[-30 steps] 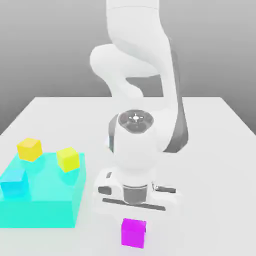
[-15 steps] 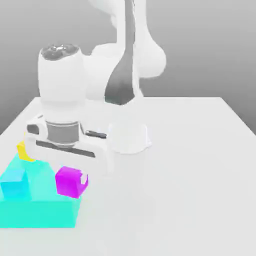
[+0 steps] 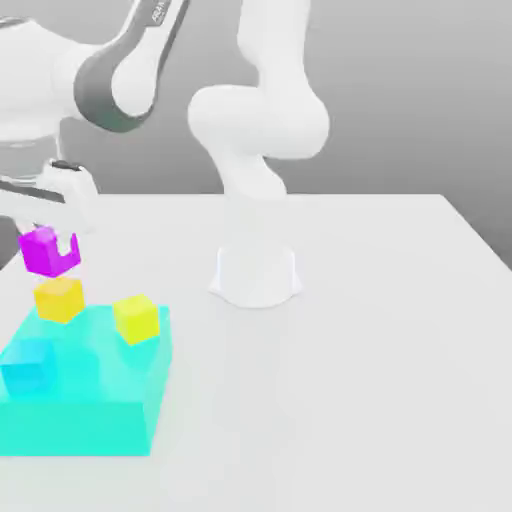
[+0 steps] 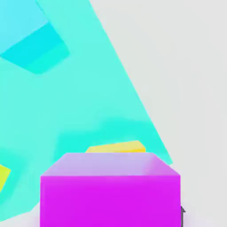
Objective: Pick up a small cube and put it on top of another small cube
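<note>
Magenta cube held aloft over the golden cube

Exterior view: I find the magenta cube [image 3: 42,253] off the table and in the grip of the robot's gripper [image 3: 52,248], at the exterior view's left. The pincer is closed down to the cube's width, with a pale fingertip [image 3: 68,246] showing against the side toward the exterior view's right. The cube hangs above the golden cube [image 3: 60,300], slightly toward the exterior view's left of it, and the two appear to be apart. The golden cube rests on the turquoise block [image 3: 90,425], near its far left corner as seen here. Also on the block are the lemon-yellow cube [image 3: 137,319], toward the exterior view's right, and the cyan cube [image 3: 28,369], nearer the viewer. The arm's base [image 3: 256,276] stands on the pale table [image 3: 360,360], well apart from the block.

Hand view: the magenta cube is large and close, one face square to the camera. Part of the golden cube shows beyond it, the rest hidden behind the held cube. The block, part of the cyan cube and a corner of a yellow cube are also noted.
</note>
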